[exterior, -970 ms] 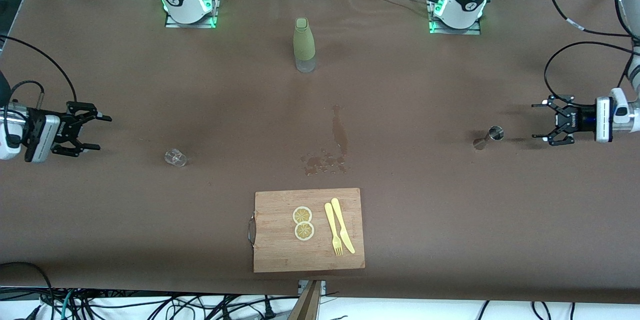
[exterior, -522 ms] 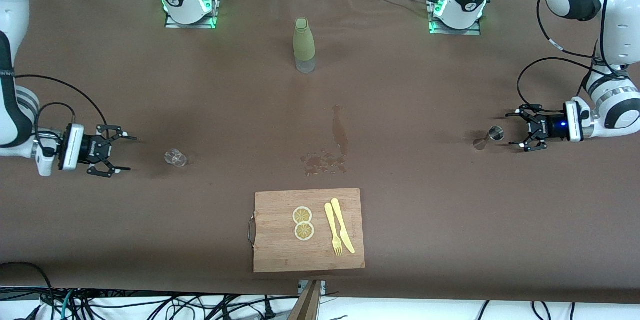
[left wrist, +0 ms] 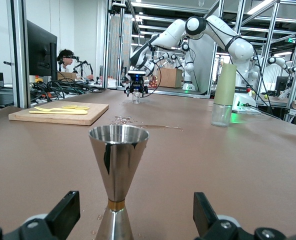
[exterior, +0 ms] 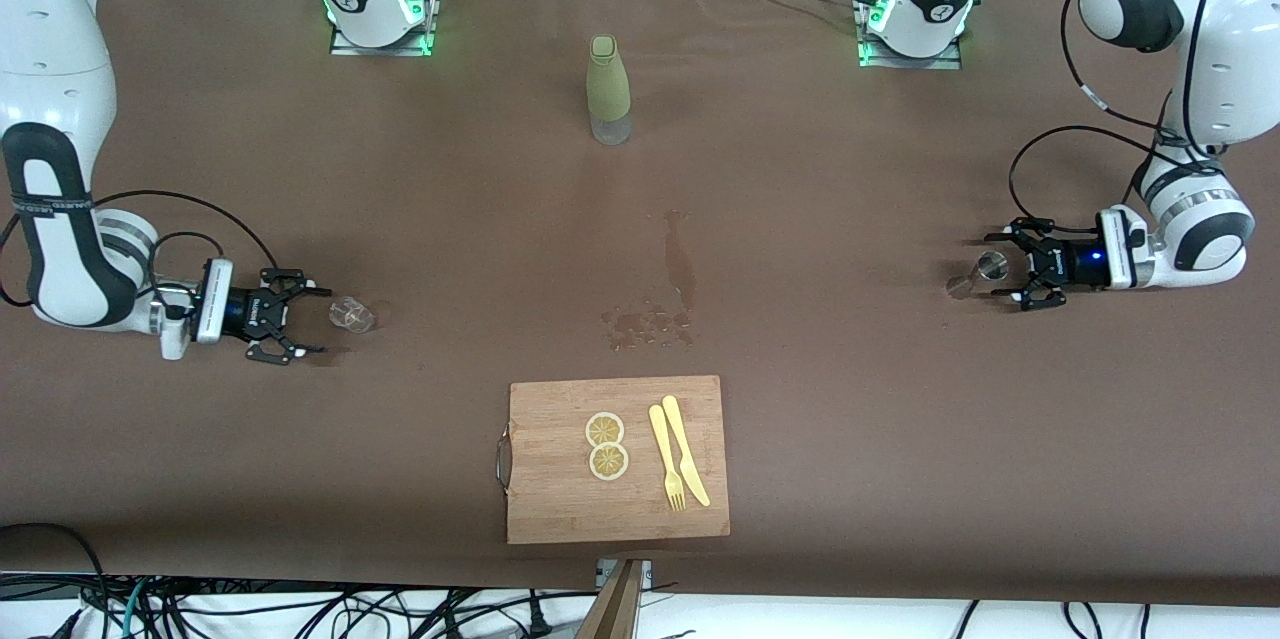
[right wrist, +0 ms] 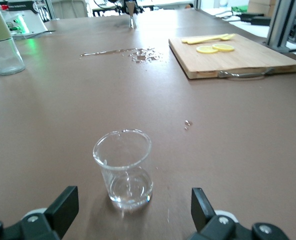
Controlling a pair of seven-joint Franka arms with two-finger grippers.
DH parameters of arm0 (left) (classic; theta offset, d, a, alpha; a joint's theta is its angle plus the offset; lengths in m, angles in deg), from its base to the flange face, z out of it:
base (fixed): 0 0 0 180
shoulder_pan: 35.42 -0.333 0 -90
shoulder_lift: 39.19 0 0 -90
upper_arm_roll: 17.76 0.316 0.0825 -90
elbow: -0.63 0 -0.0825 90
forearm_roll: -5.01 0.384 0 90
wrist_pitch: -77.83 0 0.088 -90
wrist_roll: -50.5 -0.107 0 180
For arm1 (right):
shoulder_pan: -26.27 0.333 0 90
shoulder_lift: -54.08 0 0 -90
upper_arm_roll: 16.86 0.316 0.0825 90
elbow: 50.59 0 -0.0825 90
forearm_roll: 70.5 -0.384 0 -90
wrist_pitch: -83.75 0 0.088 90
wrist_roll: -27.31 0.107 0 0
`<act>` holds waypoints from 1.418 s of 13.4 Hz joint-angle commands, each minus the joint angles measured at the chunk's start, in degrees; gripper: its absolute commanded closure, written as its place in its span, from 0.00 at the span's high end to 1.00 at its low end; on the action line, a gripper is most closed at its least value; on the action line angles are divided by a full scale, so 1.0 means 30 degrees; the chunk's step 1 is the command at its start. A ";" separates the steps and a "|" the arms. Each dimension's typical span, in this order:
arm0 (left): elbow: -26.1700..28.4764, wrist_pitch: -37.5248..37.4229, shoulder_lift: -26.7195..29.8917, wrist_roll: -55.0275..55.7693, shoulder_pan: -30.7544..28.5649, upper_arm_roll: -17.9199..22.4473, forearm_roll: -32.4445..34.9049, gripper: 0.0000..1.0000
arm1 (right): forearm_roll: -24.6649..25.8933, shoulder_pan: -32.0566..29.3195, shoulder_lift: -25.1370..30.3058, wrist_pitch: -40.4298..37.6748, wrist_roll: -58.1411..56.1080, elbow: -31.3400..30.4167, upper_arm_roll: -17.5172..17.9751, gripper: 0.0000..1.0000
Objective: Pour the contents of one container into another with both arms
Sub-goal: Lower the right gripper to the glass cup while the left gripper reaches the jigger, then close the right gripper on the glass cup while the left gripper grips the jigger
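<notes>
Front view: both open hands have closed in on jigger [exterior: 978,273] and glass [exterior: 351,314].

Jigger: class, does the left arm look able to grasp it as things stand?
Probably yes. The left gripper is open and low, lined up with the upright jigger, and nothing stands between them.

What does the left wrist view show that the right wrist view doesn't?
Only the left wrist view shows the steel hourglass-shaped jigger up close, standing upright between the open left hand's fingers, untouched.

Only the right wrist view shows the small clear glass cup up close, with a little liquid at the bottom, ahead of the open right hand.

Both show the wooden cutting board with yellow cutlery, the wet spill on the brown table, and the olive-sleeved bottle.
</notes>
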 commanded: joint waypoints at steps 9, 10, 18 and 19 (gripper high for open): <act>-0.0130 0.0244 -0.0354 -0.1462 0.0469 -0.0243 -0.0575 1.00 | -0.1043 -0.0115 -0.2082 -0.1643 -0.1705 0.0914 0.1190 0.94; -0.0130 0.0244 -0.0354 -0.1462 0.0556 -0.0243 -0.0633 1.00 | -0.1043 -0.0115 -0.2082 -0.1643 -0.1675 0.0914 0.1219 0.80; -0.0160 0.0244 -0.0354 -0.1432 0.0587 -0.0214 -0.0751 0.67 | -0.1921 -0.0144 -0.2053 -0.2082 -0.1383 0.0885 0.1220 0.00; -0.0160 0.0244 -0.0354 -0.1432 0.0587 -0.0214 -0.0722 0.66 | -0.1922 -0.0144 -0.2053 -0.2082 -0.1092 0.0885 0.1220 0.00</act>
